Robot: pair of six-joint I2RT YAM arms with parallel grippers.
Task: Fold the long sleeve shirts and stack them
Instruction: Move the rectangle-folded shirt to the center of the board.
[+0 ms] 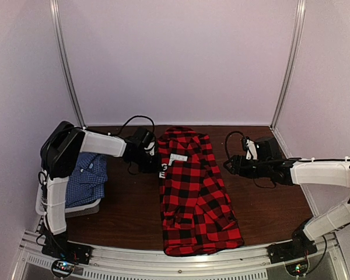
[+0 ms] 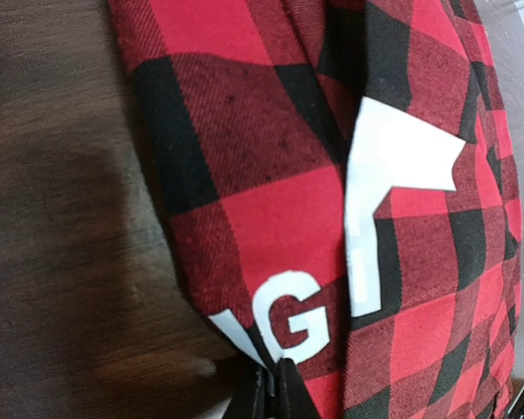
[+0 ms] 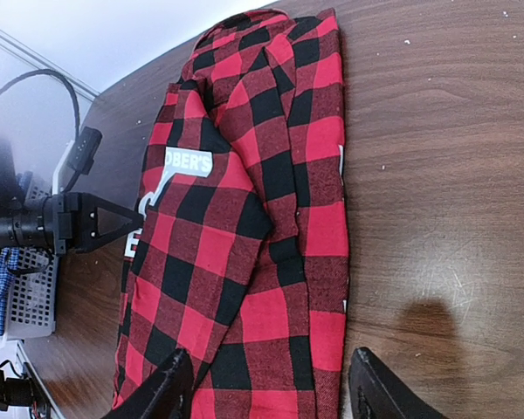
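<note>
Left tool (image 2: 272,394) pinches plaid shirt (image 2: 244,218) edge (tips cropped) | blue shirt (image 1: 90,175) half-hidden

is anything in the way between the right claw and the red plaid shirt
Nothing visible. Only bare brown table lies between the open right claw and the right edge of the red plaid shirt. The left claw pinches the shirt's opposite, left edge, out of that path.
</note>
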